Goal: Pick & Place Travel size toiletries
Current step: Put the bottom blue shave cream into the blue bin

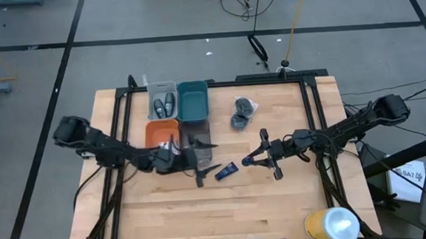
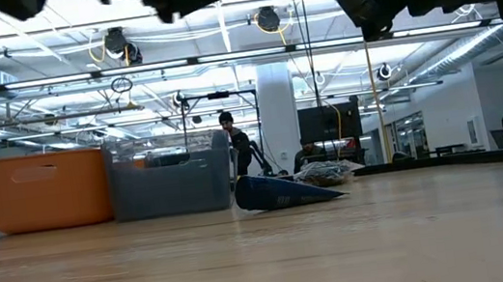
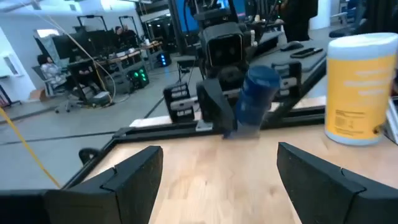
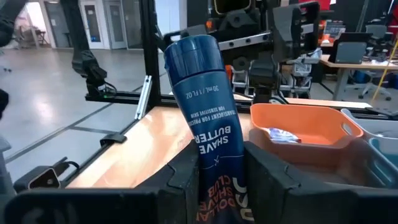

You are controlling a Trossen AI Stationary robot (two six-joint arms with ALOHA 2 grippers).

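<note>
My right gripper (image 1: 251, 160) is shut on a dark blue "Shave Butter" packet (image 4: 208, 112), also seen in the left wrist view as the packet (image 3: 256, 93). A second dark blue packet (image 1: 226, 171) lies flat on the table between the two grippers and shows in the low view (image 2: 278, 193). My left gripper (image 1: 205, 164) hovers open just left of it, with nothing between the fingers (image 3: 134, 177). Two dark grey oval bottles (image 1: 164, 105) lie in the clear bin. Two dark grey puffs (image 1: 241, 111) rest on the table. A white item (image 4: 280, 134) lies in the orange bin. My right gripper pinches the dark blue packet by its flat printed end (image 4: 217, 186) between the two fingers (image 4: 186, 177). The packet stands out past the fingertips, its round cap end (image 4: 191, 46) pointing away. It is lifted clear of the table.
The orange bin (image 1: 162, 131), grey bin (image 1: 197, 135), teal bin (image 1: 193, 102) and clear bin (image 1: 152, 90) cluster at the far left. A big yellow cylinder (image 1: 331, 226) stands at the near right corner. Bare wood lies along the near side.
</note>
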